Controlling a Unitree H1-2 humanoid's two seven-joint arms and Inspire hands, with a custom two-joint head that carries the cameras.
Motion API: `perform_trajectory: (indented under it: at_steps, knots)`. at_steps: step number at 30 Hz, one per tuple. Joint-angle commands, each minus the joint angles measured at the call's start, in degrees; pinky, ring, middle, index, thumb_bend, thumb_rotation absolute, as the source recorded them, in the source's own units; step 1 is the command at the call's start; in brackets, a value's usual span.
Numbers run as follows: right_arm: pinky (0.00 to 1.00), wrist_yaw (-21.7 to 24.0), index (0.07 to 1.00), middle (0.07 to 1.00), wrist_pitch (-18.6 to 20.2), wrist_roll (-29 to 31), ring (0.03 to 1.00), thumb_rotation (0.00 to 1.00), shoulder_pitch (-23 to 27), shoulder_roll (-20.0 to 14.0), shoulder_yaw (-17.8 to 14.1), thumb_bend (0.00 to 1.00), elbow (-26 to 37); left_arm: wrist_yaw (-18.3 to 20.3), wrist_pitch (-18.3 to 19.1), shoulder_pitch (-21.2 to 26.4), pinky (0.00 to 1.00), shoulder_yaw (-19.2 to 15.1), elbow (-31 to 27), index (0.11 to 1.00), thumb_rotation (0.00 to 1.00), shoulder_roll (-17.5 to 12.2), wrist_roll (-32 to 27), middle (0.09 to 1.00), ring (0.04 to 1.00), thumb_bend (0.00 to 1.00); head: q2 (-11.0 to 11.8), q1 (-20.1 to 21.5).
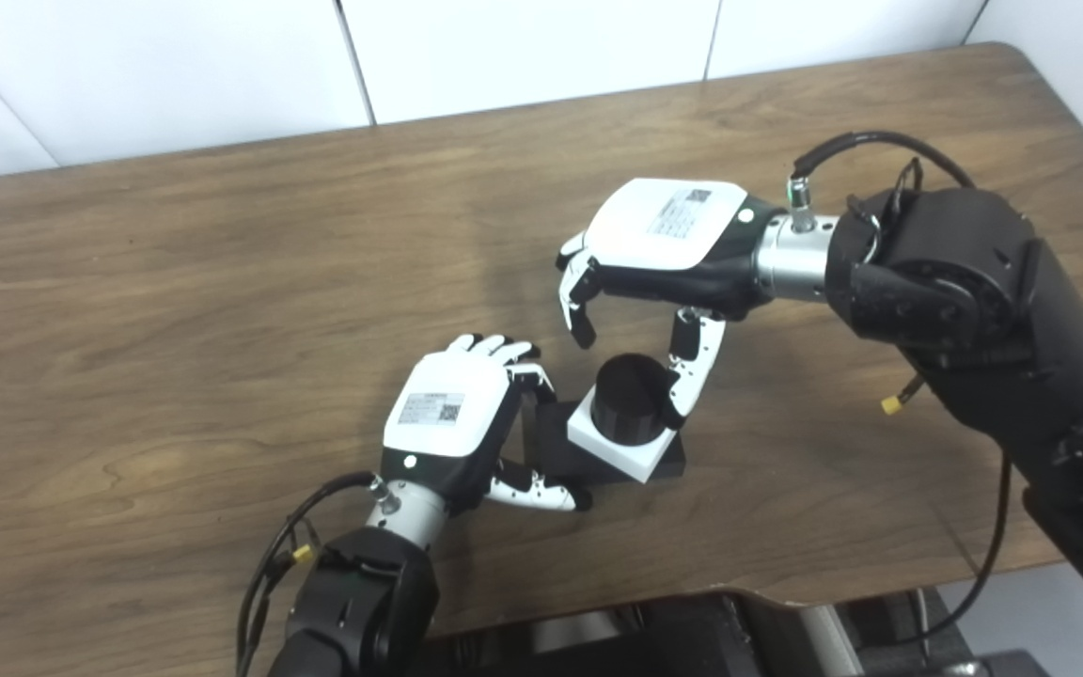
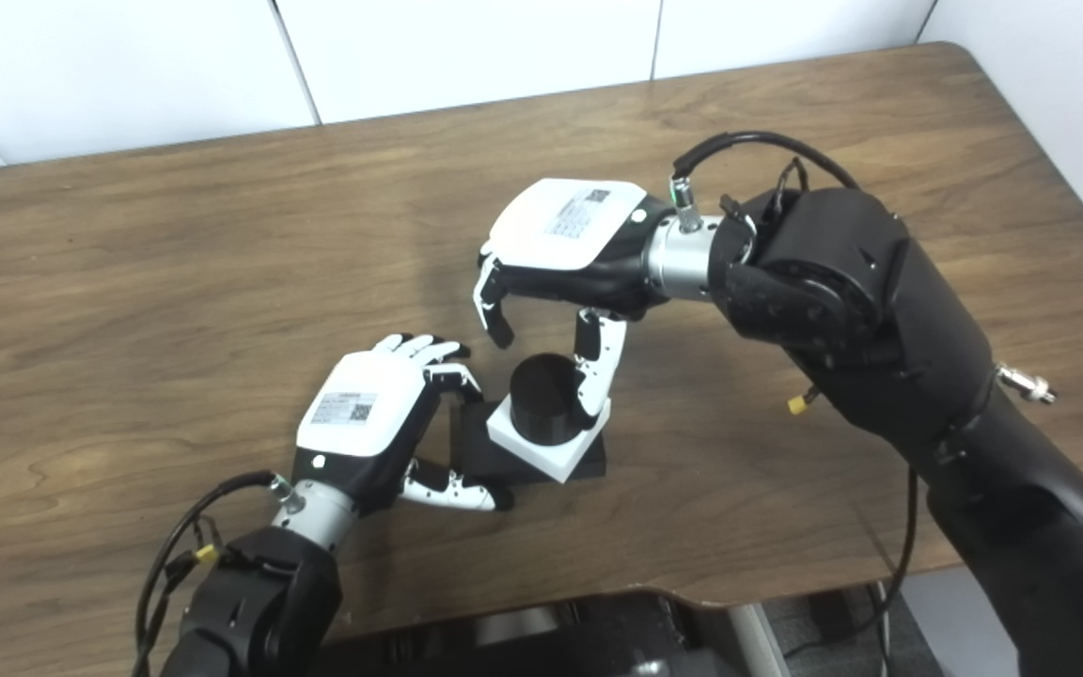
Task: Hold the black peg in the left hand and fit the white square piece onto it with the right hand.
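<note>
Left eye view puts both arms over the brown wooden desk (image 1: 222, 282), and the labels come first: the left robot hand (image 1: 466, 423) carries a white sticker with a small square code and lines of print on its white back plate, and the right robot hand (image 1: 664, 254) wears a similar sticker with a code on its own back plate, but the print on both is too small to read. Between the two hands sits the black peg (image 1: 631, 400), a short round cylinder standing upright on a flat black base (image 1: 551, 442) that lies on the desk. The white square piece (image 1: 617, 449) is down around the peg, resting on the base, with the peg top poking up through its middle. The left robot hand lies just beside the base on its far side from the right hand, fingers curled against the base edge and thumb stretched along the near edge, opening to let go of the base. The right robot hand hovers above the peg, palm down, fingers spread and hanging loose, holding nothing; its thumb reaches down and meets the side of the peg and the white piece's corner, while the other fingers (image 1: 582, 301) hang clear above it.
</note>
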State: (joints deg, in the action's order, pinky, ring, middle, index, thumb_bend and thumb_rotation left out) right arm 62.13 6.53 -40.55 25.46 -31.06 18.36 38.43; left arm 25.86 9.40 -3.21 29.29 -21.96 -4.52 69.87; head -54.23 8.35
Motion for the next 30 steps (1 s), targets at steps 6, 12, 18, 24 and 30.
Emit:
perform_trajectory:
  at_steps: [6, 12, 18, 24, 30]
  knots:
    - [0.83, -2.1, 0.602, 0.769, -0.3, -0.4, 0.884, 0.34, 2.3, 0.1, -0.9, 1.00, 0.0, 6.2, 1.9, -0.2, 0.94, -3.3, -2.3, 1.000, 0.33, -1.6, -5.4, 0.922, 0.913, 1.00, 0.3, -0.6]
    - [0.83, -2.3, 0.603, 0.768, 0.2, -0.3, 0.889, 0.34, 2.5, 0.4, -1.2, 1.00, -0.3, 11.2, 4.6, 0.8, 0.92, -6.9, -6.7, 1.000, 0.34, -2.3, -10.4, 0.941, 0.934, 1.00, 0.6, -1.7]
    - [0.82, -3.3, 0.603, 0.768, -0.2, -0.4, 0.886, 0.33, 2.1, 0.5, -1.3, 1.00, -1.0, 15.3, 7.8, 2.3, 0.89, -10.6, -10.9, 1.000, 0.35, -3.0, -15.5, 0.955, 0.939, 1.00, 1.0, -2.9]
    - [0.82, -4.2, 0.604, 0.769, -0.5, -0.5, 0.890, 0.33, 1.9, 0.6, -1.2, 1.00, -1.8, 12.0, 8.0, 2.8, 0.80, -14.8, -12.9, 1.000, 0.33, -3.3, -21.7, 0.949, 0.915, 1.00, 1.5, -3.8]
    - [0.83, -4.2, 0.609, 0.772, 0.3, -1.0, 0.891, 0.35, 1.5, 0.6, -1.5, 1.00, -1.8, 7.6, 7.5, 2.0, 0.78, -17.2, -12.6, 1.000, 0.36, -4.1, -23.5, 0.944, 0.919, 1.00, 2.1, -4.0]
